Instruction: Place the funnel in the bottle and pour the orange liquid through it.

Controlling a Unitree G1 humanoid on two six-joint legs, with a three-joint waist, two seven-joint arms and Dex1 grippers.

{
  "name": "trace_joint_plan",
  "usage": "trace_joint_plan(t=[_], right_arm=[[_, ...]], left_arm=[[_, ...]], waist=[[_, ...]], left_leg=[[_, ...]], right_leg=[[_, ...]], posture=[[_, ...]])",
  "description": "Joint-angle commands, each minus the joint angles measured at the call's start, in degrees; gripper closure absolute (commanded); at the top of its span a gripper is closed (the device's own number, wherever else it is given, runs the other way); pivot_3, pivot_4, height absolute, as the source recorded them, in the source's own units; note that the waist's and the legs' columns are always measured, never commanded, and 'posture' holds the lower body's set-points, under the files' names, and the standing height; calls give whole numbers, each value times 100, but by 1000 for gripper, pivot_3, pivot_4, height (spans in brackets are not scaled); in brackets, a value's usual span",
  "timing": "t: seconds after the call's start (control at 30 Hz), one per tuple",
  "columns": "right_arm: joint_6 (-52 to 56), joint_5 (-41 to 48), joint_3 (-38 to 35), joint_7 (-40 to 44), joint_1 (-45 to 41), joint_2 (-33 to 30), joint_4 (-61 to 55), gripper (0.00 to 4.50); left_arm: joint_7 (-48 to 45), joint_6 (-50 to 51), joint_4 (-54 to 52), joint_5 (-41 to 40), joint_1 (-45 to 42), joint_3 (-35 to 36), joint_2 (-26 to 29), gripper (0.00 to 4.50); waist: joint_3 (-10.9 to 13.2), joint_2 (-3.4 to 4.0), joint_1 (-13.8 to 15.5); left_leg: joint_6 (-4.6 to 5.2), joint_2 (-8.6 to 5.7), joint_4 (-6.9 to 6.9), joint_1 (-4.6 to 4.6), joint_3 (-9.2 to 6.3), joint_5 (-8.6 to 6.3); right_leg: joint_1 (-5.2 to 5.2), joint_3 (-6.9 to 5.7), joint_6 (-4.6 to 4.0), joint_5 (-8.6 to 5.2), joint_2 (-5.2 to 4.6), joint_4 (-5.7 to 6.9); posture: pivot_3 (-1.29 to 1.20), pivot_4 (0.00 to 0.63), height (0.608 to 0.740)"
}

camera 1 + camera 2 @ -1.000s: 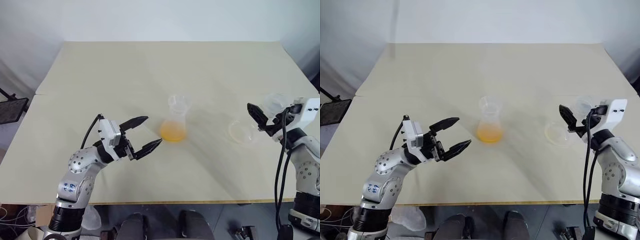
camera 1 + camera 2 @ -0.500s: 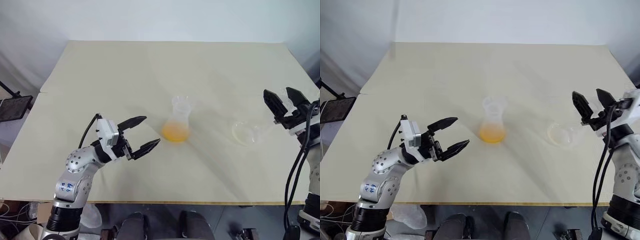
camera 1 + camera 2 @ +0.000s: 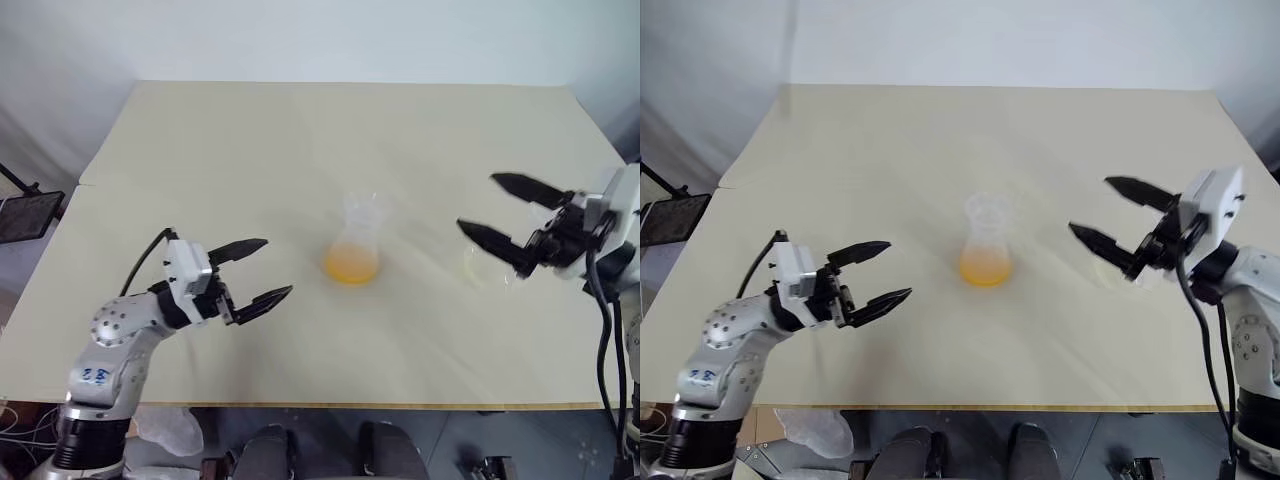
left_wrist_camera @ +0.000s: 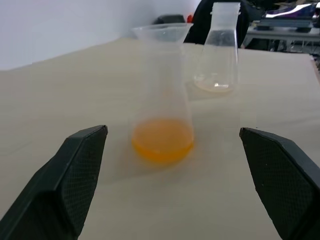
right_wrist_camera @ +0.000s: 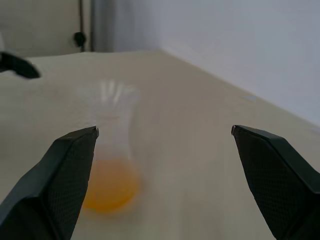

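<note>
The bottle stands upright at the table's middle, and the orange liquid lies pooled in its base. The clear funnel sits in its neck. My left gripper hovers open and empty a little to the left of the bottle, pointing at it. My right gripper is open and empty well to the right of the bottle, aimed towards it. In the right wrist view the bottle shows blurred between the fingers.
An empty clear tapered vessel stands on the table to the right of the bottle, under my right gripper. A black stand sits off the table's left edge. The table's front edge runs close below both arms.
My right gripper has swung from beside the clear vessel to point left at the bottle, and has moved inward. My left gripper has drawn back to the left, away from the bottle.
</note>
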Motion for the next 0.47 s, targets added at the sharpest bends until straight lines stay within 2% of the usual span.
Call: trace_joint_plan(t=[0.03, 0.2, 0.47], right_arm=[[-295, 157, -84, 558, 549, -31, -442, 27], [-802, 112, 160, 1530, 1433, 25, -377, 27], [-1484, -388, 425, 2033, 1233, 35, 669, 27]], left_arm=[[-118, -87, 14, -51, 267, 326, 190, 0], [-48, -149, -165, 133, 536, 484, 394, 0], [246, -270, -689, 366, 1049, 643, 394, 0]], waist=[[1, -2, 32], [2, -3, 80], [3, -9, 73]], left_leg=[[0, 0, 0, 0, -1, 0], [-2, -4, -2, 0, 0, -1], [0, 2, 2, 9, 7, -1]], right_leg=[[0, -1, 0, 0, 0, -1], [0, -4, 0, 0, 4, -5], [10, 3, 0, 0, 3, -12]], posture=[[0, 150, 740], [0, 150, 740], [0, 150, 740]])
